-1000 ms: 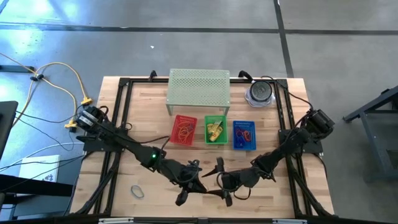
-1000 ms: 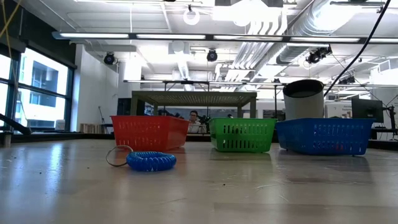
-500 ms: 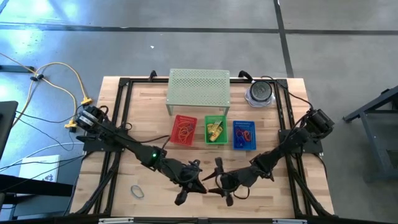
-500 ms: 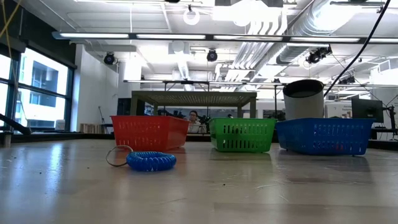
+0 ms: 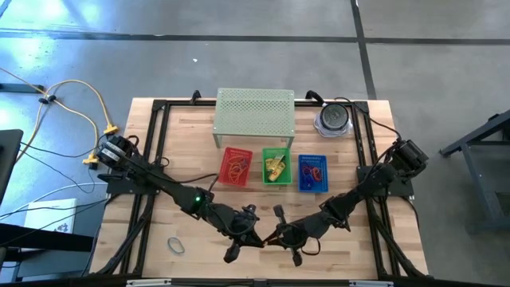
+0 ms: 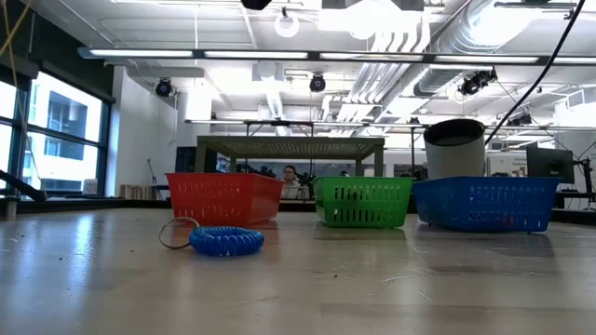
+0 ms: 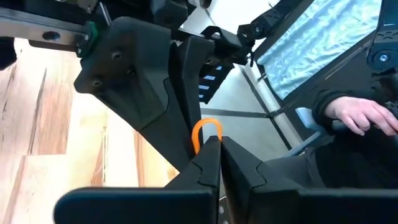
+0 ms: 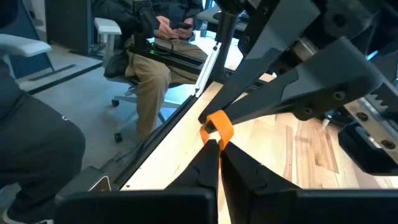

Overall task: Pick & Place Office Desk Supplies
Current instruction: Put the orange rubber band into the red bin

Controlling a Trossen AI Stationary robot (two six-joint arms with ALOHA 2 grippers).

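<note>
1. The left end effector (image 5: 256, 237) hovers over the front middle of the table (image 5: 183, 127), its fingers pressed together on an orange rubber band (image 7: 206, 132). In the left wrist view the loop stands up from between the fingertips, with its long axis running along the fingers.
2. The right end effector (image 5: 275, 237) meets it tip to tip from the other side. The right wrist view shows its fingers also closed on the band, so both arms are equally near and the band lies directly between them, short and bunched.
3. Behind the pair stand the red basket (image 5: 235, 167), the green basket (image 5: 276, 167) and the blue basket (image 5: 312, 172) in a row, from left to right. From here the green one lies most nearly straight ahead; which basket is meant cannot be told.
4. Judged from this, one end effector must release before the band can travel.
5. A blue coil (image 6: 226, 240) lies apart at the table's front left.
</note>
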